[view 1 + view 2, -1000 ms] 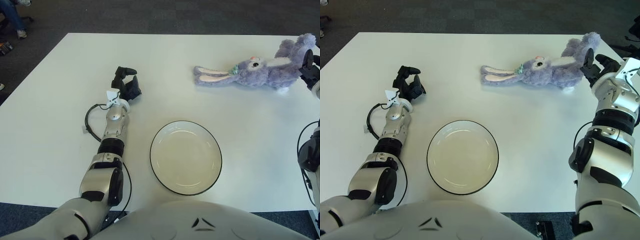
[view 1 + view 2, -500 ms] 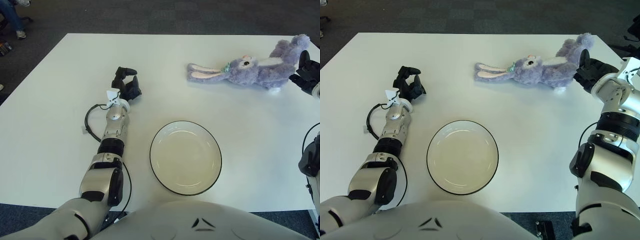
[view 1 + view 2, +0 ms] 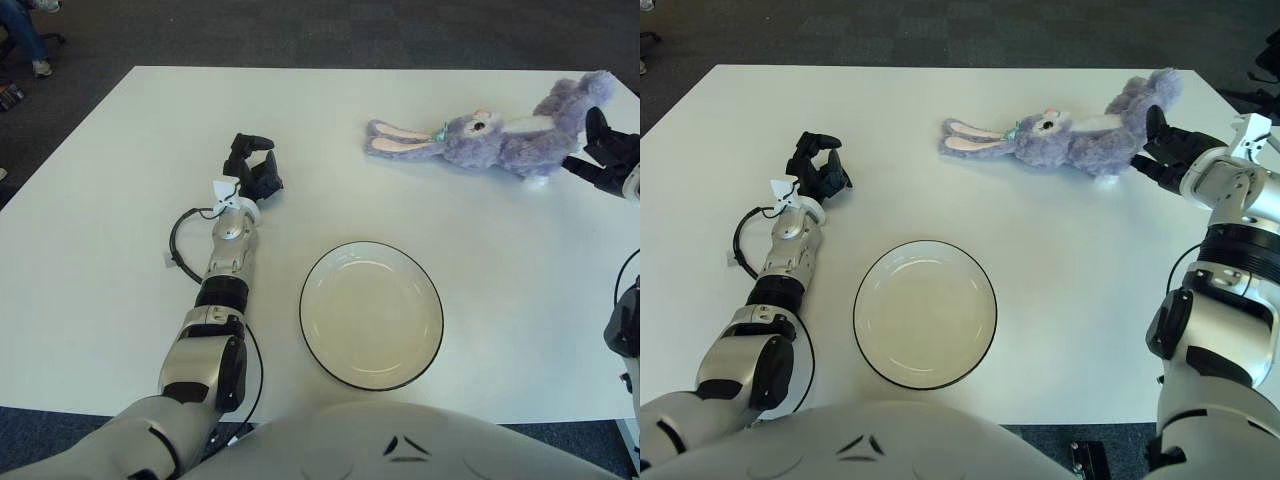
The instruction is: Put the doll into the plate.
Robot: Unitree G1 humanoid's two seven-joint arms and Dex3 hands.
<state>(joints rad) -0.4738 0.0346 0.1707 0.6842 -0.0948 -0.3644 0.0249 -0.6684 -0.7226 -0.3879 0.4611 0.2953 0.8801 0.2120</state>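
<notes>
**Doll Lay Far From Plate, Robot Hand at Its Tail End**

In the left eye view, the doll (image 3: pixel 490 140), a purple plush rabbit, lay on its side in the upper right of the frame, long ears pointing left, body stretched toward the right edge. The plate (image 3: pixel 372 314), white with a dark rim and nothing in it, sat low in the centre, well apart from the doll. The right robot hand (image 3: pixel 608 158) showed at the far right edge, its dark fingers spread and just beside the doll's rear end; whether they touched the plush could not be told. The left robot hand (image 3: pixel 253 168) showed left of centre on the white tabletop (image 3: pixel 100 250), fingers curled on nothing, idle to the upper left of the plate.

In the right eye view, the same layout held: the doll (image 3: pixel 1060 138) in the upper right, the plate (image 3: pixel 925 313) low in the middle, and the right robot hand (image 3: pixel 1168 150) open against the doll's hind part, gripping nothing.

Judging from this, the grasp was not yet made. The likely trouble was that open fingers meeting soft plush at one end would push the doll along the smooth tabletop rather than close on it. A pinch on a foot alone could also let the limp body swing and drape over the plate's rim.
</notes>
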